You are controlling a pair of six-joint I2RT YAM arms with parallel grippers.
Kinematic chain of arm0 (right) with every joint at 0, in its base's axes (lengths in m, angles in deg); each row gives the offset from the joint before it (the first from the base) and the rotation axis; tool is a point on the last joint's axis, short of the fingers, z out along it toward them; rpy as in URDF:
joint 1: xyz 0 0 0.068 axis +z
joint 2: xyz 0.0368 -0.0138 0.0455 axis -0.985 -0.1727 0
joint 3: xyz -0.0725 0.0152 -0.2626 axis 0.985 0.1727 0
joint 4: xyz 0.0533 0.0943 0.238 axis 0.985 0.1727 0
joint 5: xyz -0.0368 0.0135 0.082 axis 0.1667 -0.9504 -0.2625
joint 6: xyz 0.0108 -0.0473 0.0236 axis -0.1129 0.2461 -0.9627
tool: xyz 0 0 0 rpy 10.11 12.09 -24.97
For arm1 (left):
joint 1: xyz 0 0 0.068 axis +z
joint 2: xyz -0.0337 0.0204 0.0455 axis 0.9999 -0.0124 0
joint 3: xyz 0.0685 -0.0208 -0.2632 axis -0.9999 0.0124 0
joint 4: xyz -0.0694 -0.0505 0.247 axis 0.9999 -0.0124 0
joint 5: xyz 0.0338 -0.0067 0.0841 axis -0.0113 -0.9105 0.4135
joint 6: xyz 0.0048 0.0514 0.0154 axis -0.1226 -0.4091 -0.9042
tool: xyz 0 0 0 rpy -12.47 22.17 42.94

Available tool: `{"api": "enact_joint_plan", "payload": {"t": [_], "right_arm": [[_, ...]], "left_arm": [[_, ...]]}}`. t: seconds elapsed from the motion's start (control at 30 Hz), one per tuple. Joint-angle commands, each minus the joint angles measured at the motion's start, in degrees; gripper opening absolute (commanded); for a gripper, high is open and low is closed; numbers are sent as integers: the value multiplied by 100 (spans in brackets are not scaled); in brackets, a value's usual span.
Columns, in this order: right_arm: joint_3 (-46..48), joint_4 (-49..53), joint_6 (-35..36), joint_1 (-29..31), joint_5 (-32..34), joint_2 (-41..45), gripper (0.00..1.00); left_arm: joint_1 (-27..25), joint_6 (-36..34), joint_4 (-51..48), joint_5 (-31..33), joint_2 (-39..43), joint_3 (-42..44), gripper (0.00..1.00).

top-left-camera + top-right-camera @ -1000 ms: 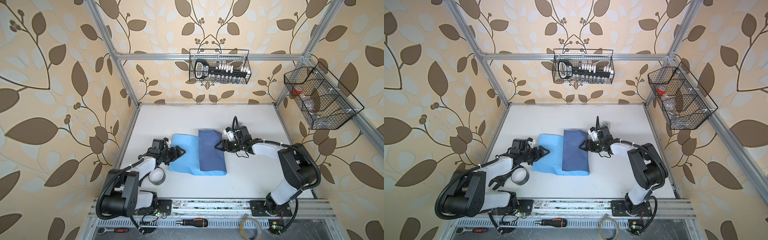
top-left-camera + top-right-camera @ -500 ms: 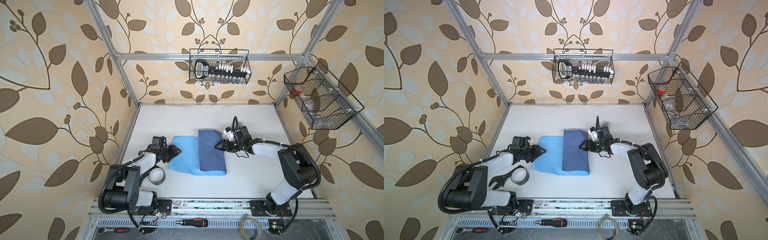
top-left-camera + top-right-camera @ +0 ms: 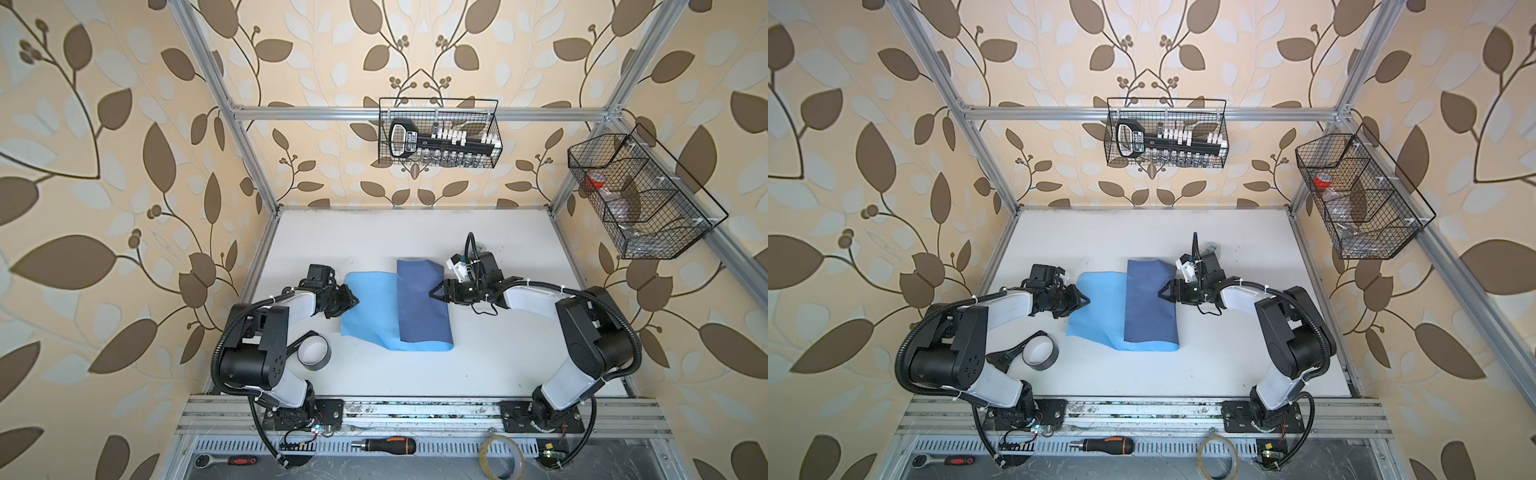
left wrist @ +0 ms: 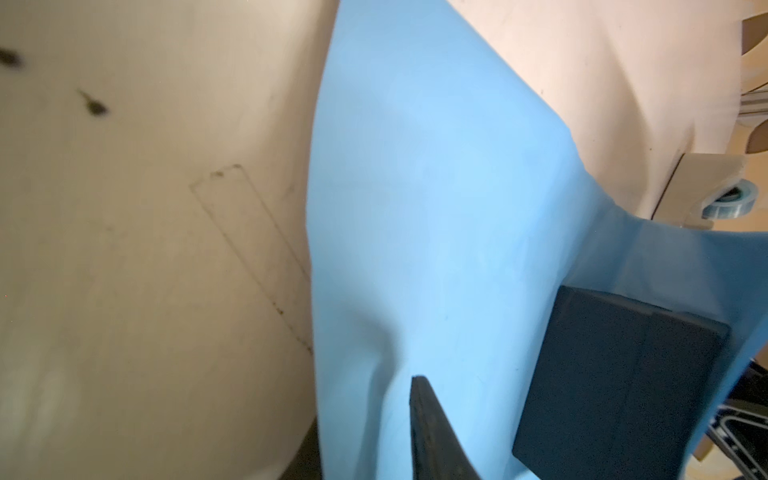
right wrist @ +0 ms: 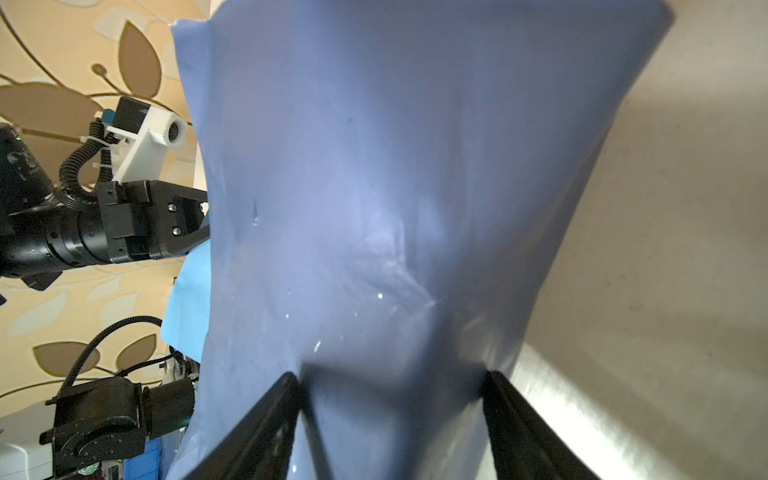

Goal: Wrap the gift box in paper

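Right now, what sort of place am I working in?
Probably a robot test cell, not a home: an aluminium frame backed with leaf wallpaper, wire baskets hung on it, and a screwdriver lying in front.

Centre frame in both top views, the paper (image 3: 420, 305) is hiding the gift box (image 4: 619, 386) entirely. Left wrist camera is catching it partly, blurred.

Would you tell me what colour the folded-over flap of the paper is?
Dusky dark blue; the paper's flap shows best in a top view.
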Motion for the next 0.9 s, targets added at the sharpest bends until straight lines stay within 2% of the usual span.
{"api": "enact_joint_plan", "payload": {"t": [0.0,0.47,0.6,0.77,0.87], "right_arm": [[226,669,196,101,871,-384,69],[229,688,204,104,887,-399,67],[218,689,196,104,890,-420,67],[217,694,195,113,907,-422,67],[217,704,196,122,916,-415,67]], "left_arm": [[89,-277,-299,222,186,-191,27],[109,-340,-391,421,468,-195,23],[111,-339,-256,330,513,-103,16],[54,-164,-185,216,1062,-33,4],[-203,-58,-588,718,1501,-195,0]]}}
